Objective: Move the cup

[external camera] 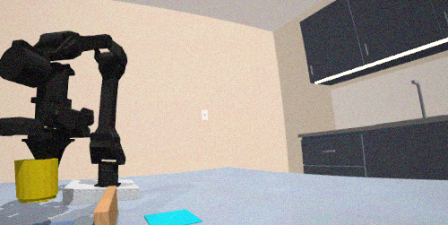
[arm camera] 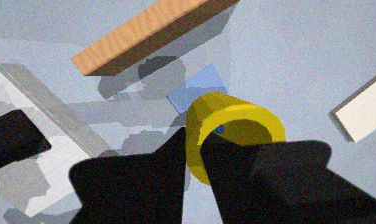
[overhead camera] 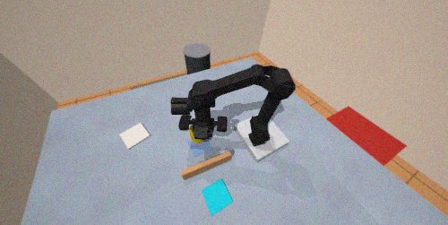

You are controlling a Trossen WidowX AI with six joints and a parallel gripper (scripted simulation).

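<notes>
One white pad (overhead camera: pixel 134 134) at left. One yellow cup (arm camera: pixel 228 131), upright, raised off one pale blue pad (arm camera: pixel 199 92); one blue marble (arm camera: pixel 219 129) visible inside. One gripper (arm camera: pixel 195 145) clamped on cup wall, one finger inside rim, one outside. One wooden bar (overhead camera: pixel 206 165) just beside blue pad. One cyan pad (overhead camera: pixel 217 196) nearer camera. One red patch (overhead camera: pixel 366 134) far right. One dark bin (overhead camera: pixel 196 57) against back wall. Blue-grey table top (overhead camera: pixel 90 183), wooden border, beige walls, dark cabinets (external camera: pixel 372 26).
</notes>
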